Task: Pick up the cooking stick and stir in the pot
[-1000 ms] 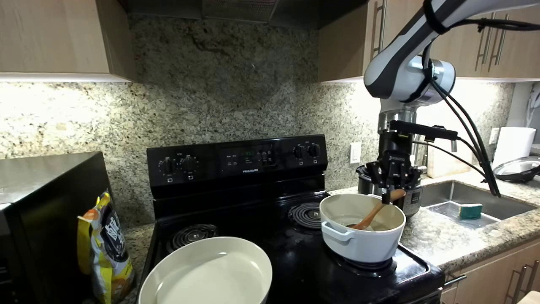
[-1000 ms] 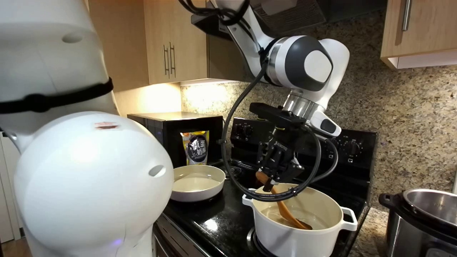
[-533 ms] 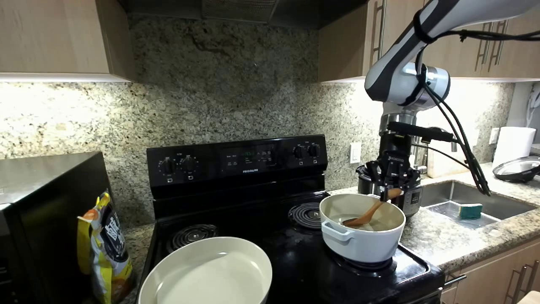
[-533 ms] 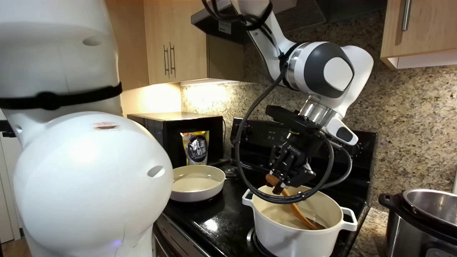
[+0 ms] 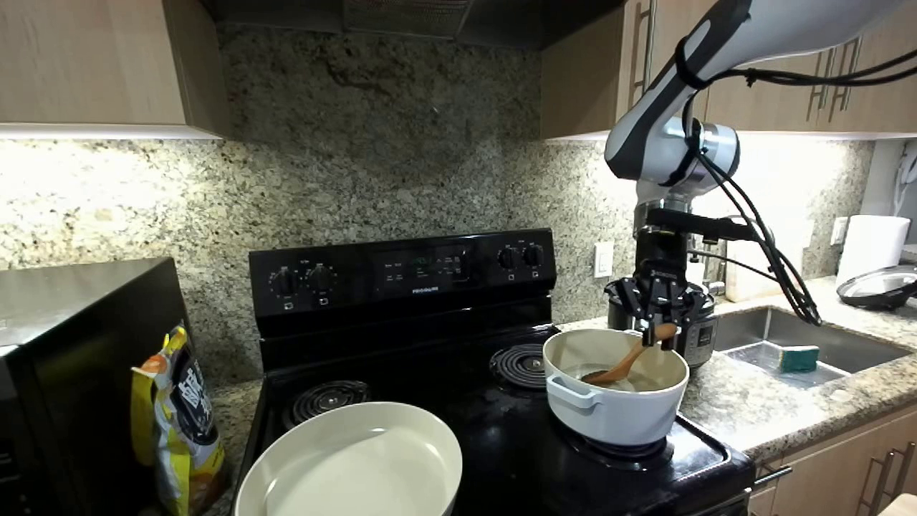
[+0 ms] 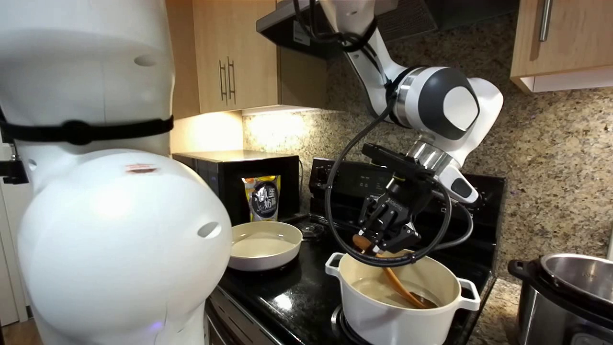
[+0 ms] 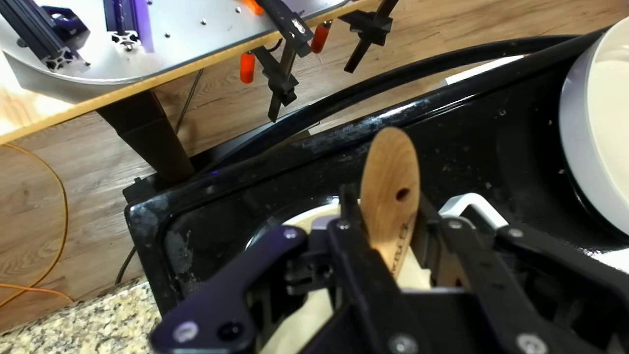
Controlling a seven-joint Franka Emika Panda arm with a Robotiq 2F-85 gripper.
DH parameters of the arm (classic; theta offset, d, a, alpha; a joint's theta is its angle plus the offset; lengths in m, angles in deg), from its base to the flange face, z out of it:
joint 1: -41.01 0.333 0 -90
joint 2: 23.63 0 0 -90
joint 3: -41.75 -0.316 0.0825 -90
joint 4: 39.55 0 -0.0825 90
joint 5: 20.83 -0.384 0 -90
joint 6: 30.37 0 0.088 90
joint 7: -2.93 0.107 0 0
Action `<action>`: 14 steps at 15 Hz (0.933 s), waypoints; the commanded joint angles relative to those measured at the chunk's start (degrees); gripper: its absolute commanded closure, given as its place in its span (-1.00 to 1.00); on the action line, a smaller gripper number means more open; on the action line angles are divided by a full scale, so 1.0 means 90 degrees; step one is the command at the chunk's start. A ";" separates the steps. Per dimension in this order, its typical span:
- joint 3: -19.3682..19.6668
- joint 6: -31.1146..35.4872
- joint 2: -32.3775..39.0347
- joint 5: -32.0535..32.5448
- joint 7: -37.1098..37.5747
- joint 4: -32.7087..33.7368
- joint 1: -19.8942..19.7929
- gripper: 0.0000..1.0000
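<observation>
1. Hand [image 7: 388, 206] pinches the cooking stick [image 6: 395, 283] near its rounded upper end.
2. Wooden, so probably light and stiff, perhaps slick if wet; this upper-handle hold should suit stirring.
3. Its lower end slants into the pot [image 6: 392, 326], near the stove's front corner, beside the bench [image 5: 766, 408].

Rear: speckled grey-beige granite wall [image 5: 387, 172] with small white rectangular wall plate [image 5: 604, 259]. Overhead, in both exterior views: light-wood upper cabinets [image 5: 93, 64] with slim metal bar handles [image 6: 545, 21]; strong glow [image 5: 107, 179] on the wall beneath. Below: speckled granite countertop [image 5: 745, 394] over light-wood base cabinets [image 5: 824, 459]. Wrist view: brown wood-plank floor [image 7: 93, 196] and grey-topped, wood-edged table [image 7: 191, 54].
</observation>
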 commanded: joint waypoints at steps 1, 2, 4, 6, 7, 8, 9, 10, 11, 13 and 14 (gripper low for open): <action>-0.0179 -0.0059 0.0122 0.0146 -0.0188 0.0068 0.0011 0.80; -0.0242 -0.0024 0.0080 0.0241 -0.0187 0.0004 0.0044 0.80; -0.0397 0.0068 -0.0096 0.0527 -0.0077 -0.0174 0.0142 0.80; -0.0513 0.0137 -0.0223 0.0714 0.0078 -0.0266 0.0198 0.80; -0.0555 0.0119 -0.0264 0.0783 0.0081 -0.0284 0.0226 0.80; -0.0601 0.0169 -0.0366 0.0839 0.0153 -0.0365 0.0242 0.80; -0.0635 0.0203 -0.0459 0.0900 0.0208 -0.0439 0.0263 0.80; -0.0662 0.0235 -0.0572 0.0919 0.0275 -0.0526 0.0274 0.80; -0.0692 0.0244 -0.0682 0.0919 0.0339 -0.0609 0.0278 0.80; -0.0755 0.0288 -0.0936 0.0973 0.0473 -0.0809 0.0278 0.80; -0.0793 0.0339 -0.1103 0.1003 0.0557 -0.0943 0.0280 0.80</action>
